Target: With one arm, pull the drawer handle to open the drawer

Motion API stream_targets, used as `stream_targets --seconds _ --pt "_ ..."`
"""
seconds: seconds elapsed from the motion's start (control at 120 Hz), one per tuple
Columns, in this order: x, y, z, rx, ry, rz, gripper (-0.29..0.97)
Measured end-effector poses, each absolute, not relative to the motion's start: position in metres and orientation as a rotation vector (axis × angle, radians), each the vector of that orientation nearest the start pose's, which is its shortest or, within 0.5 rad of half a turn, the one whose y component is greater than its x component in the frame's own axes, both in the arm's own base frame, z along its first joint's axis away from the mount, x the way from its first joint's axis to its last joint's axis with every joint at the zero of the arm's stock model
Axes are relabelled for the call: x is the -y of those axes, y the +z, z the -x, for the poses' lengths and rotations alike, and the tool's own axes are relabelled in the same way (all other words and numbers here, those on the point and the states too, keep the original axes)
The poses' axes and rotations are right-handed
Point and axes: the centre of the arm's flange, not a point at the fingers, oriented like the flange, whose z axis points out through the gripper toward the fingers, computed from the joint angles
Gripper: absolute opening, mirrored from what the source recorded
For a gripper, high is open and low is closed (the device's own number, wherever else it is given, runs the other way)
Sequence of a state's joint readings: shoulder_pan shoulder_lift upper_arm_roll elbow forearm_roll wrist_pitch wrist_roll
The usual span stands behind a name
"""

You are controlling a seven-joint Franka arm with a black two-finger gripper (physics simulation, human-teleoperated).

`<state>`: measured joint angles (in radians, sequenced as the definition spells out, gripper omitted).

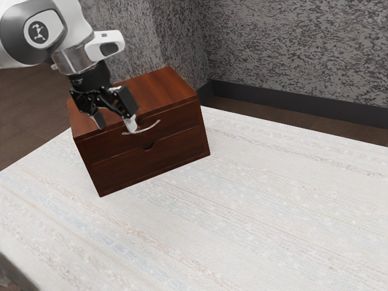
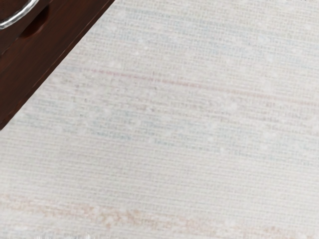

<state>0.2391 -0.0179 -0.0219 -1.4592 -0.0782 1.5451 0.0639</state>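
The small wooden cabinet (image 1: 159,91) stands by the table's (image 1: 273,206) far edge, its drawer (image 1: 179,121) looking shut, while the gripper (image 1: 116,125), spread wide and holding nothing, hangs at one end of the curved silver handle (image 1: 147,127), apparently not around it; it should centre on the bar, clamp, then pull straight out.

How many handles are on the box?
1: the silver handle on the upper front of the box, beside the tool. Other sides are hidden.

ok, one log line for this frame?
phase: reach to handle | tool: open, one finger at the end of the handle | drawer: looks shut | grasp: not yet
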Motion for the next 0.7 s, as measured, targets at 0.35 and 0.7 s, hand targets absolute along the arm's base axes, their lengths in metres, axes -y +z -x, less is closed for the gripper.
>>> stream_targets --seconds 0.35,0.7 --pt "-0.074 0.842 -0.455 0.068 -0.601 3.075 0.68" --pt "-0.02 0.836 -0.462 -0.292 -0.403 2.931 0.66"
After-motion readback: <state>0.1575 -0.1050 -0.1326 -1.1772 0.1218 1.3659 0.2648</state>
